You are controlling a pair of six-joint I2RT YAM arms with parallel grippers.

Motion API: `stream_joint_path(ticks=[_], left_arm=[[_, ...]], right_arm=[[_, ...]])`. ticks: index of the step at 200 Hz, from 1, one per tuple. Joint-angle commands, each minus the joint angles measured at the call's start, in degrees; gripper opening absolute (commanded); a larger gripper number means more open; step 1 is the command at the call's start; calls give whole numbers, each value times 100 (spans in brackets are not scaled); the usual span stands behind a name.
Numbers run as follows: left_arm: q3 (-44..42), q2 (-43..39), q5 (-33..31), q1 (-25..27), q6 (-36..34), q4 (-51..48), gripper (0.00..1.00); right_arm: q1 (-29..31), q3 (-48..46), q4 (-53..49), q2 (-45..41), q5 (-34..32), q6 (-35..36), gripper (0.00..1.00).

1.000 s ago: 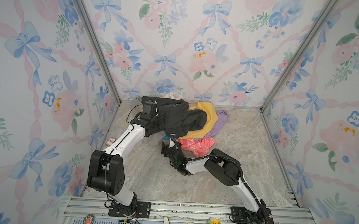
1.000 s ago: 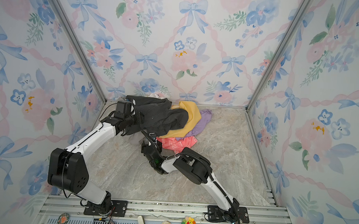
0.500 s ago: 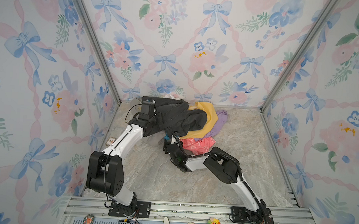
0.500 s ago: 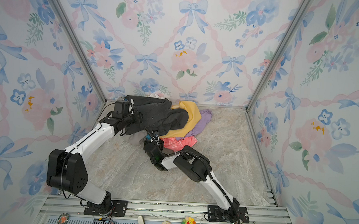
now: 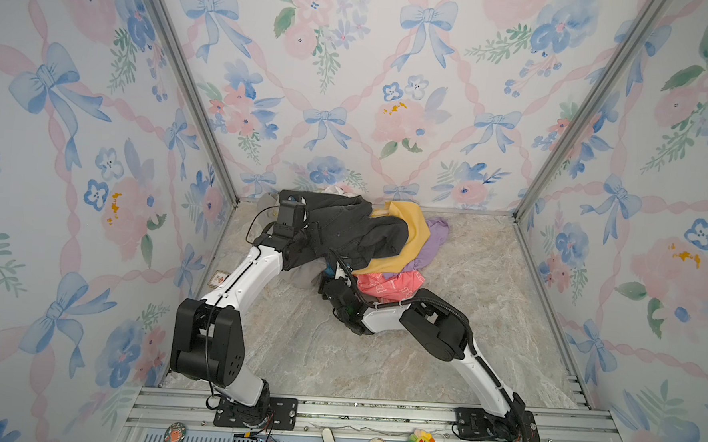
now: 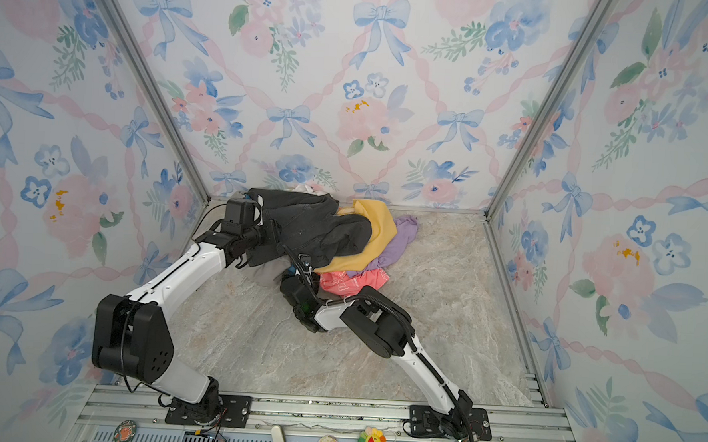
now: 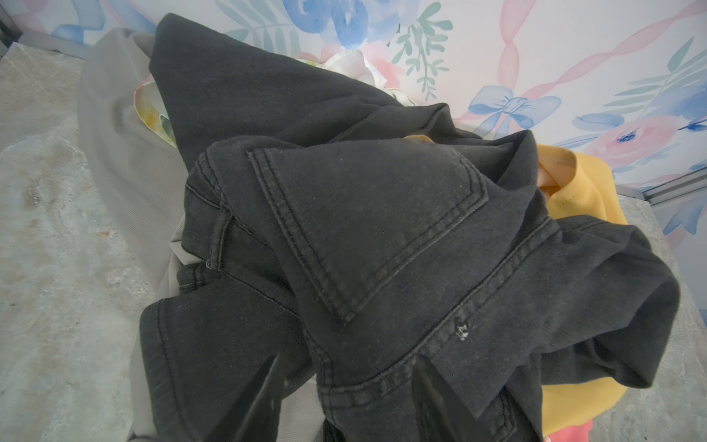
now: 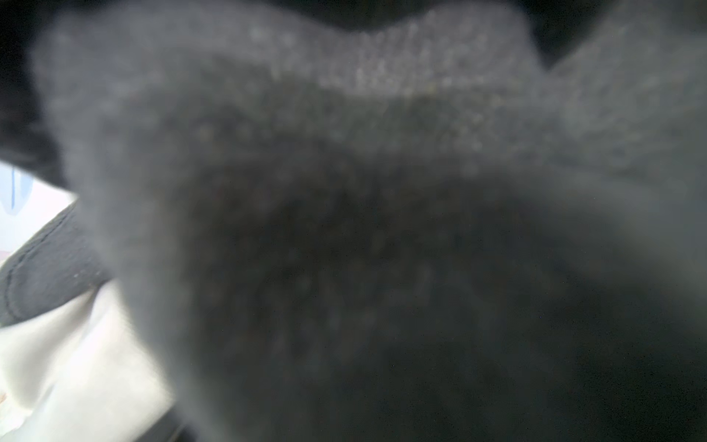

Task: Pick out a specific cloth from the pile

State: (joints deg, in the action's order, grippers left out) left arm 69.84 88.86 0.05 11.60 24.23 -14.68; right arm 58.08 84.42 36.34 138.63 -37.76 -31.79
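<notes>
Because the dark denim jacket (image 7: pixel 363 229) drapes over the pile (image 5: pixel 416 237), the right arm has to burrow beneath, while the left jaws stay part open over it. Blurred grey fabric (image 8: pixel 344 191) fills the right wrist view, so whether the right jaws are open cannot be told. The teal cloth shows nowhere; probably it lies buried ahead of them

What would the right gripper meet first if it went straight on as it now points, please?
Probably the dark grey denim jacket: its blurred fabric fills the wrist view just ahead of the right gripper; depth is unclear.
</notes>
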Motion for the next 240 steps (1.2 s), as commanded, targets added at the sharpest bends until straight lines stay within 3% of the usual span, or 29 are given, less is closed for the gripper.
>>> stream_joint_path(ticks=[1,30,46,122,161,187,212,240], left_arm=[[-94,-160,-5,-42,20,70,55],[-103,-166,-23,-43,12,70,56],[-116,-156,-41,-44,12,69,55],[-138,-111,-64,-40,3,79,55],[-146,-127,-88,-43,-15,79,55],[-163,-148,-127,-43,-23,88,55],[-164,-143,-148,-44,-32,86,55],[-164,-140,-173,-54,-41,88,55]], right_arm=[[-104,158,-406,269,110,-237,75],[-139,323,-707,293,140,-345,71],[-140,417,-853,313,204,-341,63],[-133,871,-1451,449,244,-600,64],[-158,1054,-1677,518,221,-731,55],[-140,1072,-1655,526,230,-655,35],[-123,606,-978,358,212,-631,6],[-105,-10,-199,-47,147,-435,0]])
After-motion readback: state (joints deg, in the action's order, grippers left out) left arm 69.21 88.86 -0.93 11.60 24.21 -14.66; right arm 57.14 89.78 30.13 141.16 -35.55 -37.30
